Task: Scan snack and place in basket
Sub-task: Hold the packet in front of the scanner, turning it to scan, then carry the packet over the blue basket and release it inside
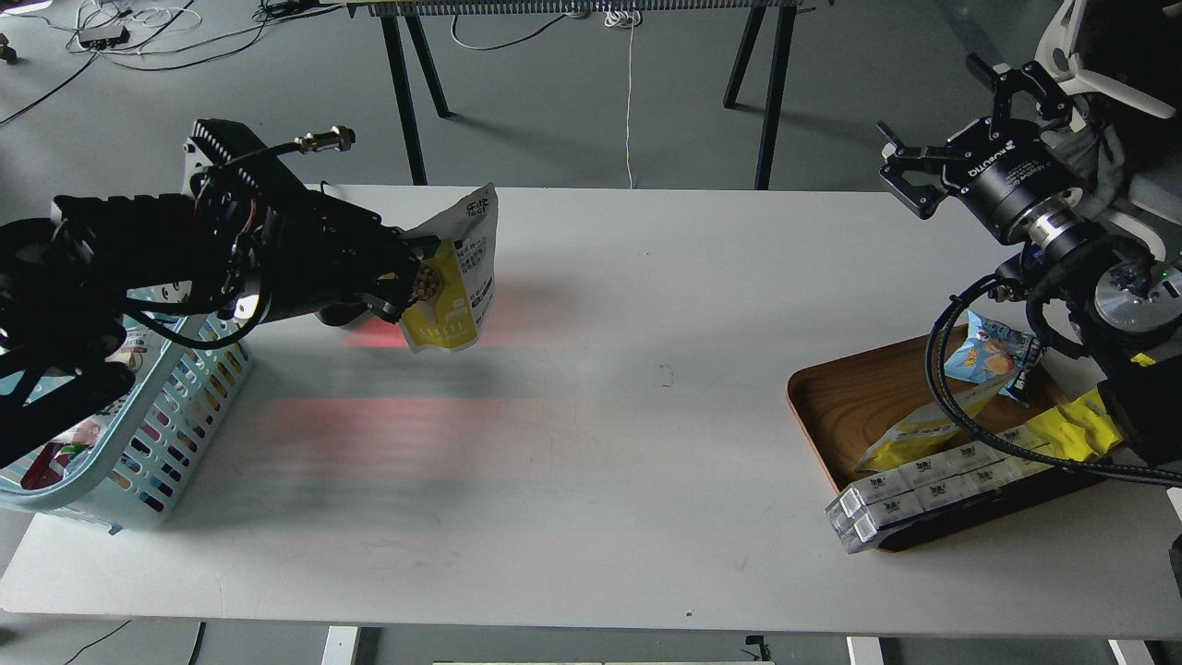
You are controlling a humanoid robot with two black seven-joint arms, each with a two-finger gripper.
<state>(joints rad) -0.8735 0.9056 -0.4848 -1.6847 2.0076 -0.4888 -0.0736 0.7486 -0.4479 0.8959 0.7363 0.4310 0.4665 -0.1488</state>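
The left gripper (406, 288) had its jaws clamped on the snack (454, 277), which hung above the table (591, 443) (red light streaked the surface below it), right of the basket (138, 462). The right gripper (960, 120) hovered with jaws apart, beyond the tray (840, 406).

The snack (454, 282) is a flat pouch, white at the top and yellow in its lower half, with small golden balls pictured at its left edge and black text on its face. It hangs roughly upright, tilted a little, above the counter. The basket (175, 420) is light blue plastic with slotted sides and a rounded rim, standing at the counter's left edge, left of the pouch.
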